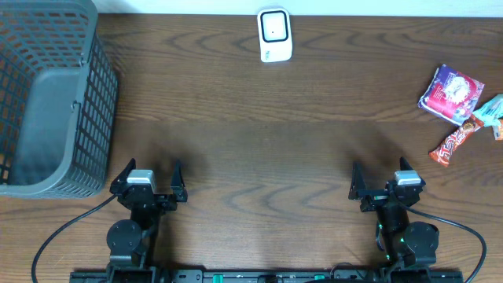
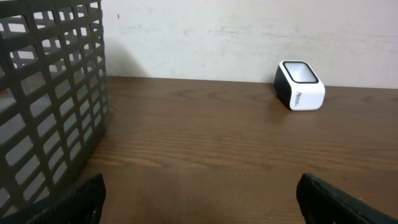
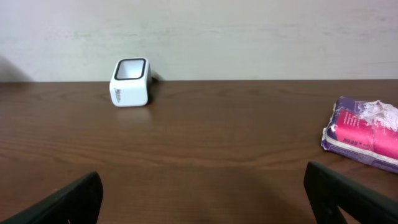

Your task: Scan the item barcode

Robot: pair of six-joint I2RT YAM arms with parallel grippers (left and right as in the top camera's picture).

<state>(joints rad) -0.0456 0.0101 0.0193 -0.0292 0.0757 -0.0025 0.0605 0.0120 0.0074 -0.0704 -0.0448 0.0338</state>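
Three snack packets lie clustered by the table's [image 1: 259,134] right edge, with both grippers spread wide and empty.
The purple-and-pink packet [image 1: 450,93] lies flat, turned a little askew. Just beside it, the red bar wrapper [image 1: 455,142] has its long axis running diagonally, from its end nearer the arms up toward the right edge. The teal packet [image 1: 491,112] is cut off by the overhead frame. The white barcode scanner [image 1: 275,34] stands at the far edge by the wall, dark window up. Bare wood lies between it and the packets. The grey mesh basket [image 1: 47,94] fills the far left corner. The left gripper [image 1: 152,170] and right gripper [image 1: 381,174] sit at the near edge, well apart.
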